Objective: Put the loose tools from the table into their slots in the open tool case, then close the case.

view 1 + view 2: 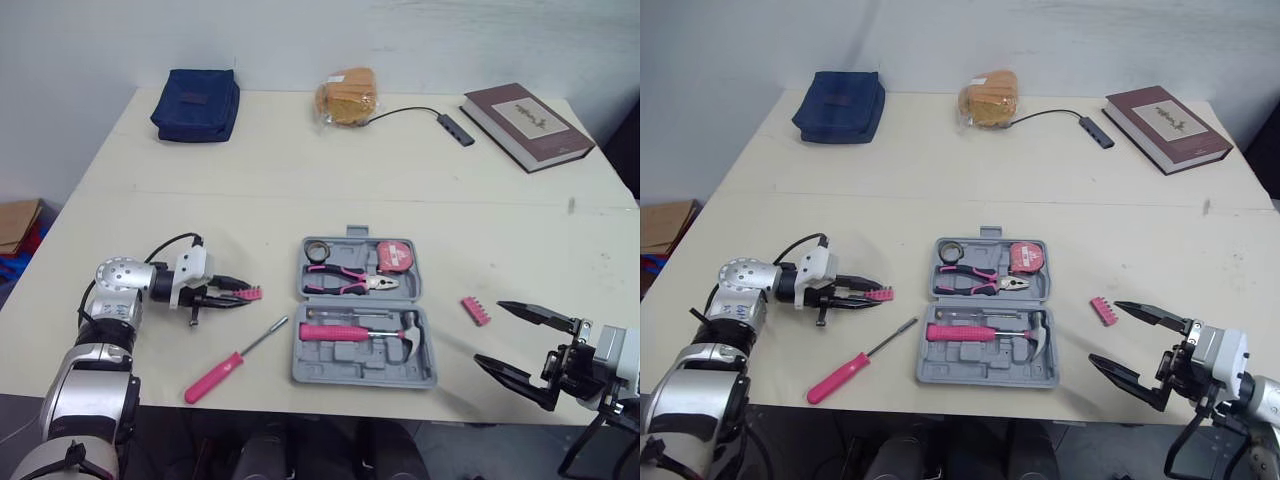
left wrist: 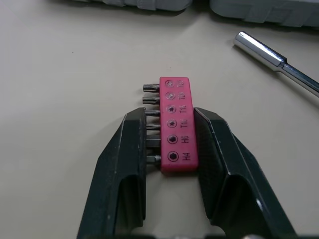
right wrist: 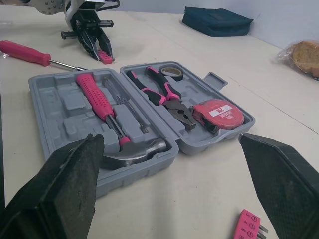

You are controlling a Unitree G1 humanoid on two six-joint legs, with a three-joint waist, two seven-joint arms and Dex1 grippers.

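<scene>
The grey tool case (image 1: 300,372) lies open at the table's front middle. In it are a pink-handled hammer (image 1: 360,332), pliers (image 1: 345,282), a tape measure (image 1: 393,255) and a tape roll (image 1: 318,250). Left of the case, my left gripper (image 1: 243,293) is shut on a pink bit holder (image 2: 177,124), low over the table. A pink screwdriver (image 1: 235,360) lies loose between that gripper and the case. A second pink bit holder (image 1: 475,310) lies right of the case. My right gripper (image 1: 490,333) stands open beside it near the front edge, holding nothing.
Along the table's far side are a blue pouch (image 1: 196,103), a bagged loaf of bread (image 1: 347,97), a USB hub with its cable (image 1: 455,128) and a brown book (image 1: 525,125). A cardboard box (image 1: 15,222) sits on the floor beyond the left edge.
</scene>
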